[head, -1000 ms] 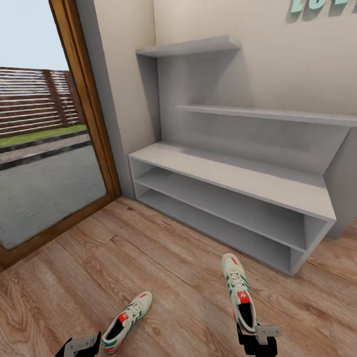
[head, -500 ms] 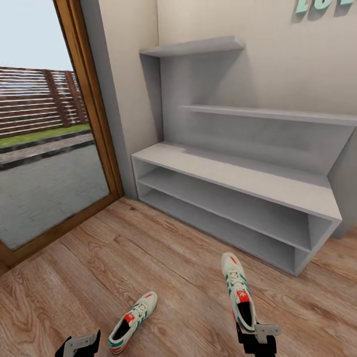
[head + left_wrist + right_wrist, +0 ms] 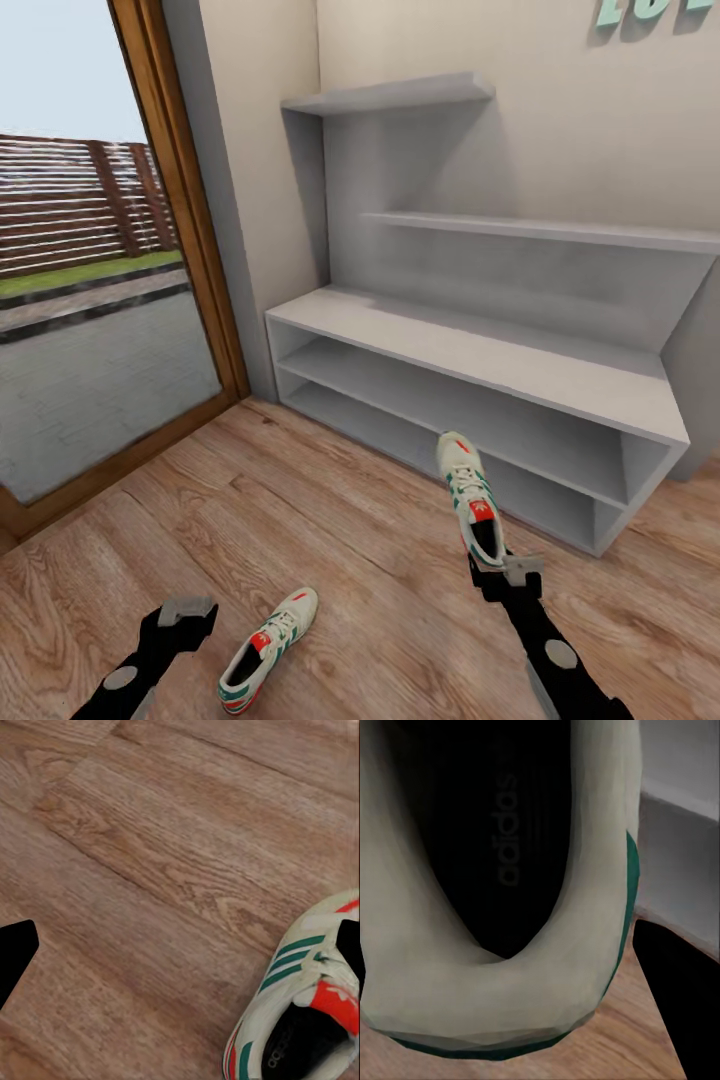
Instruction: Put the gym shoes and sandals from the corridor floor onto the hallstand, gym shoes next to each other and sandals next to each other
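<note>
Right pincer (image 3: 503, 572) clamped on a shoe's (image 3: 470, 495) heel, toe toward the rack (image 3: 560, 375); thin grip risked droop or drop; left pincer (image 3: 186, 610) apart.

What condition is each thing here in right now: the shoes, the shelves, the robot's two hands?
Gym shoe on the right: gripped at the heel, lifted, toe toward the rack.
Gym shoe on the left: lying on the wood floor, untouched.
Hallstand: shelves bare.
Right end effector: shut on the lifted shoe.
Left end effector: open, holding nothing, beside the floor shoe.
</note>
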